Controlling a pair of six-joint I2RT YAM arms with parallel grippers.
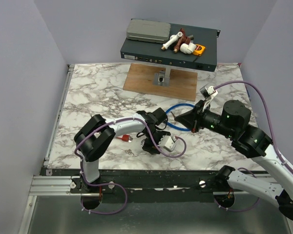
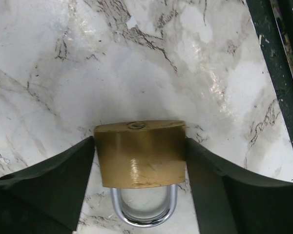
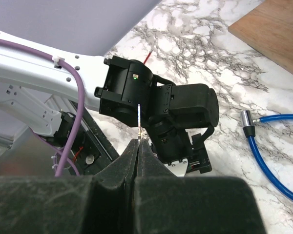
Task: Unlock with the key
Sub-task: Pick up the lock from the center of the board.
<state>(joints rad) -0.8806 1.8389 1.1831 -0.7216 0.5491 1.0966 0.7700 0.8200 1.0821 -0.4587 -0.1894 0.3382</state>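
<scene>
A brass padlock (image 2: 139,158) with a chrome shackle (image 2: 144,214) sits between the fingers of my left gripper (image 2: 139,146), just above the marble table. Its keyhole end is tilted up toward the camera. The black fingers (image 2: 63,175) press on both of its sides. In the top view the left gripper (image 1: 154,141) hides the padlock. My right gripper (image 3: 138,144) is shut on a thin key (image 3: 138,119), seen edge-on with its blade sticking out toward the left wrist. In the top view the right gripper (image 1: 188,119) is just right of the left one.
A blue cable lock (image 1: 178,109) lies by the right gripper and also shows in the right wrist view (image 3: 271,151). A red item (image 1: 124,138) and a small metal piece (image 1: 130,152) lie near the left arm. A wooden board (image 1: 141,80) and a black box (image 1: 210,56) bearing clutter stand at the back.
</scene>
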